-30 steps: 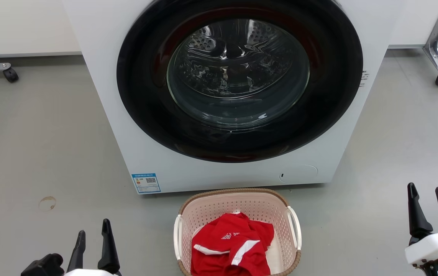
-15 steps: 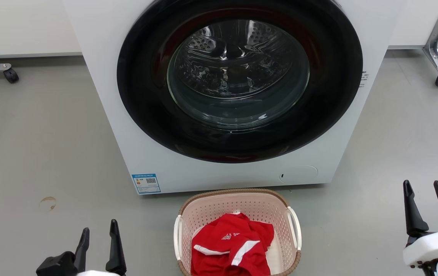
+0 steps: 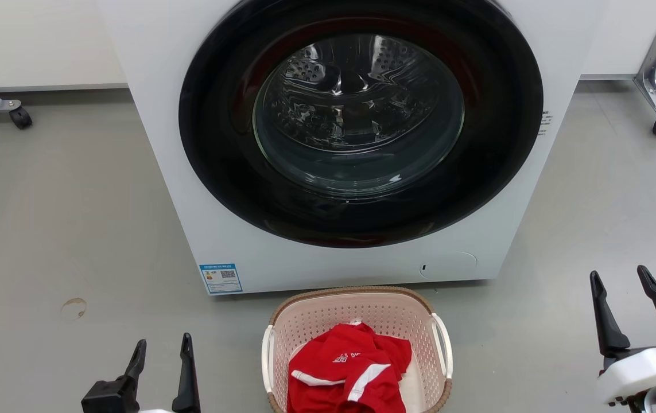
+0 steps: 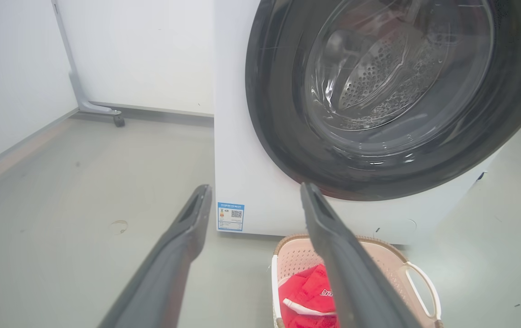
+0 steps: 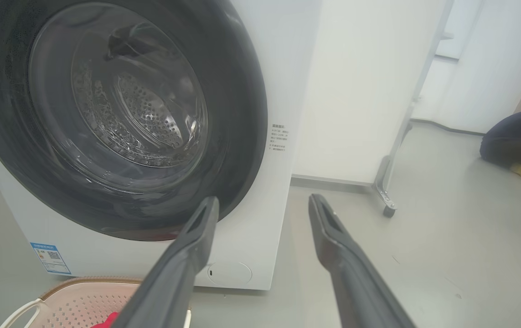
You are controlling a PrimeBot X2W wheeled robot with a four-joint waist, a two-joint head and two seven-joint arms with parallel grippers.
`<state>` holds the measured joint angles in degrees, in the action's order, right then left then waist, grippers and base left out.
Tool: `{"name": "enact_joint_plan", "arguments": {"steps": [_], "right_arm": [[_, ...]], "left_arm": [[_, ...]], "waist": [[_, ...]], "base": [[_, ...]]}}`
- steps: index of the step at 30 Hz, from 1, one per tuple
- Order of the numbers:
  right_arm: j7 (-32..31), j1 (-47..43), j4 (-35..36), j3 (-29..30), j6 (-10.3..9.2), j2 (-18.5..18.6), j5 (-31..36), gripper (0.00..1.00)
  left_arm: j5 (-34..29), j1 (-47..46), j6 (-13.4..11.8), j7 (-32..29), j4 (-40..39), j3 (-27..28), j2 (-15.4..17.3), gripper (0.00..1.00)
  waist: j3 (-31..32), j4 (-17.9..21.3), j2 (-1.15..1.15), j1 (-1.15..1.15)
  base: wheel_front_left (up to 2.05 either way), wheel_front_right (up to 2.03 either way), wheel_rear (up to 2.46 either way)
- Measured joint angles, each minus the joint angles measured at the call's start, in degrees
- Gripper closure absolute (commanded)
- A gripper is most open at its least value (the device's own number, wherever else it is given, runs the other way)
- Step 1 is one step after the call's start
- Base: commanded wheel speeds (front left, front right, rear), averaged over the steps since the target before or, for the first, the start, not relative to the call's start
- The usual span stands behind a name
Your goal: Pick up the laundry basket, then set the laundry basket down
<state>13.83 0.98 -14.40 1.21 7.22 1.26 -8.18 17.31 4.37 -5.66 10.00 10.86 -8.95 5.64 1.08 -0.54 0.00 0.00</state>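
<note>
Pale pink laundry basket [image 3: 316, 324]: sits on grey floor [image 3: 46, 229], just in front of white washing machine [image 3: 190, 172], upright, brown rim on top. Holds crumpled red garment [image 3: 350, 373] with white stripes. White handles [image 3: 447, 353] on both sides, ungrasped.

Then left pincer [image 3: 163, 344]: released, fingers spread, nothing between. Hangs at lower left of head view, off basket's left side, apart from it. In left wrist view points at machine front, with basket [image 4: 294, 262] partly behind one finger.

Then right pincer [image 3: 619, 275]: released as well, empty. Hangs at lower right of head view, well apart from basket. In right wrist view aims past machine's side, basket edge [image 5: 78, 305] at bottom left.

Round dark door [image 3: 218, 172] with glass, steel drum seen through it. Blue label [image 3: 220, 277] at lower corner of machine front. Person in dark clothes [image 5: 511, 143] low on floor, far right of right wrist view.
</note>
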Motion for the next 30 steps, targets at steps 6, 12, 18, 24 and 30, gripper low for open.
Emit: {"name": "enact_joint_plan", "arguments": {"steps": [6,12,18,24,30], "right_arm": [[0.4,0.0,-0.05,-0.18,0.0,0.03,0.22,0.0],[0.38,-0.01,-0.15,-0.44,0.0,0.03,0.18,0.0],[0.38,-0.01,-0.96,-0.47,0.0,0.04,0.11,0.0],[0.4,-0.01,-3.71,-0.69,0.0,0.05,-0.52,0.0],[0.37,0.09,-4.97,-1.72,0.0,0.07,-0.99,0.0]], "left_arm": [[-0.18,0.12,-0.12,-1.37,-0.91,-0.25,0.66,0.0],[-0.16,0.35,-0.65,-2.02,-1.86,-0.36,0.9,0.0],[-0.08,1.43,-1.13,-2.88,-2.33,-0.65,1.02,0.0],[0.18,1.44,-1.15,-4.25,-2.56,-1.12,1.07,0.0],[0.49,1.44,-1.15,-5.68,-2.6,-1.92,1.05,0.0]], "waist": [[0.45,-0.15,0.0,0.0],[0.76,-0.16,0.0,0.0],[0.77,-0.19,0.0,0.0],[0.54,-0.2,0.0,0.0],[-0.86,-0.43,0.0,0.0]], "base": [[0.0,0.0,0.0],[0.0,0.0,0.0],[0.0,0.0,0.0],[0.0,0.0,0.0],[0.0,0.0,0.0]]}}
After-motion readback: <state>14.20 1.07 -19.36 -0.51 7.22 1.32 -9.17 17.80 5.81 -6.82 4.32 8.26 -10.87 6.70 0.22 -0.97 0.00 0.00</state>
